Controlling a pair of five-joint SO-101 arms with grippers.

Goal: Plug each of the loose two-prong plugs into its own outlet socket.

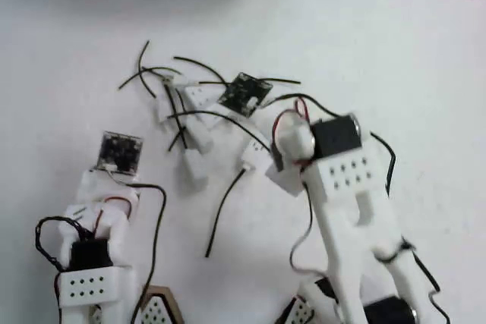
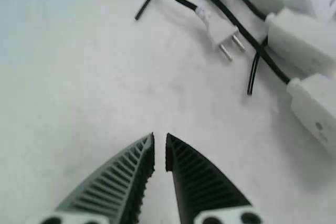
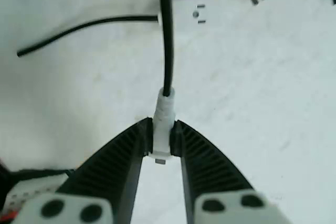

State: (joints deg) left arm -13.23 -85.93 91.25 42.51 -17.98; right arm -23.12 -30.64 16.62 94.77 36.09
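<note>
Since the small white plastic two-prong plug [image 3: 164, 109] was light and rigid but smooth-sided, I'd guess it could twist or slip, so pinching its flat body rather than the floppy thin black cord [image 3: 167, 35] looked right. The right gripper [image 3: 161, 129] had its jaws clamped on exactly that body, low over the white table [image 3: 262, 129]. The white boxy outlet socket [image 3: 197, 11] beyond it showed empty slots. The left gripper [image 2: 159, 142] hung with jaws nearly together, holding nothing, and another loose white plug [image 2: 219, 31] lay near more white socket blocks [image 2: 304, 43].
</note>
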